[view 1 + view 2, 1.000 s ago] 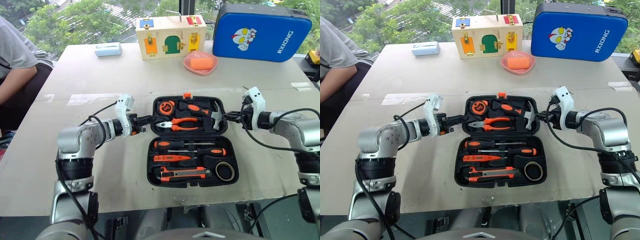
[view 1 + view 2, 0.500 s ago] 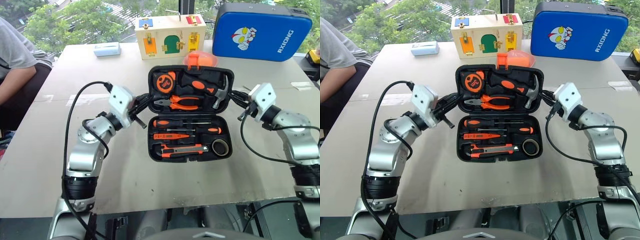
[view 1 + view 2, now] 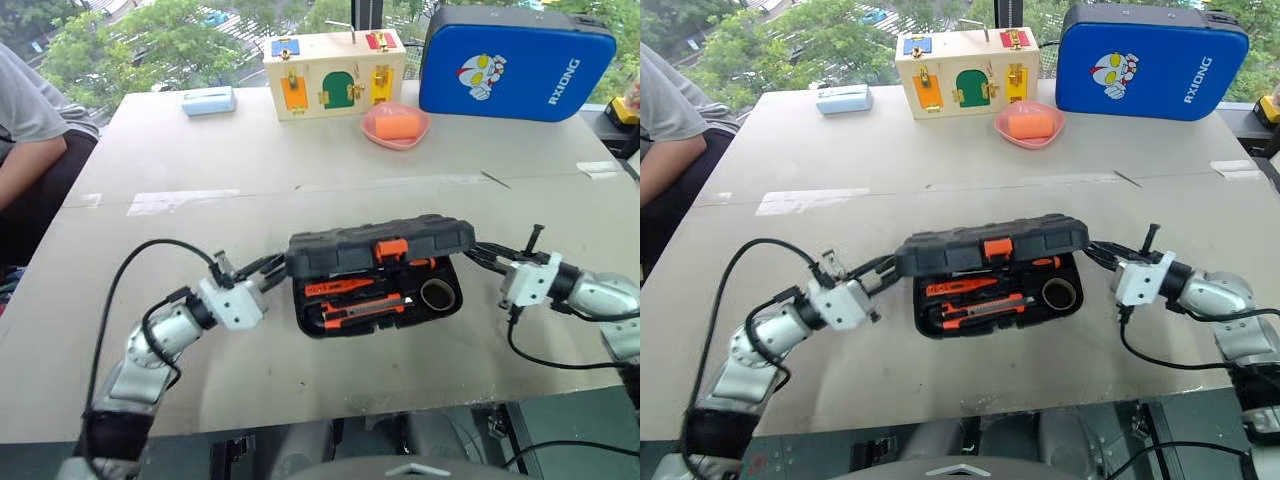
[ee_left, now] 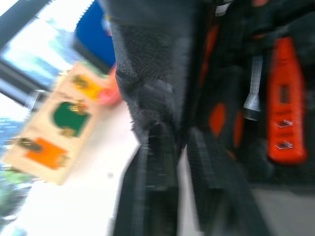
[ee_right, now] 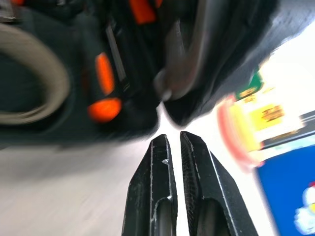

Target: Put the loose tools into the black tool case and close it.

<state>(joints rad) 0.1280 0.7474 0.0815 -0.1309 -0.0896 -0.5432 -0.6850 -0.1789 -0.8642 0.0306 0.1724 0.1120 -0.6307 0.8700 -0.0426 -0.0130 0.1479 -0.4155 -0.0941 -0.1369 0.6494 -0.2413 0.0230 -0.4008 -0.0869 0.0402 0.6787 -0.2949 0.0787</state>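
The left gripper (image 3: 883, 270), two black fingers on a white wrist block, reaches toward the left end of the half-lowered lid of the black moulded-plastic tool case (image 3: 990, 243). In its wrist view the fingers stand slightly apart at the lid's textured edge; whether they pinch it I cannot tell.

The case lies near the front edge of the grey table (image 3: 940, 190), about midway along it. Its lid hangs partly down over the base, orange latch (image 3: 997, 249) facing forward. In the open gap the orange-and-black utility knife (image 3: 980, 312), an orange-handled screwdriver (image 3: 958, 288) and the small black tape roll (image 3: 1057, 293) sit in their recesses, so loading looks done and closing is the step in hand.

The right gripper (image 3: 1098, 252) sits at the lid's right end; its wrist view shows the fingers nearly together, just short of the case and holding nothing.

Next, I judge, the lid must be pressed flat onto the base and the latch snapped.
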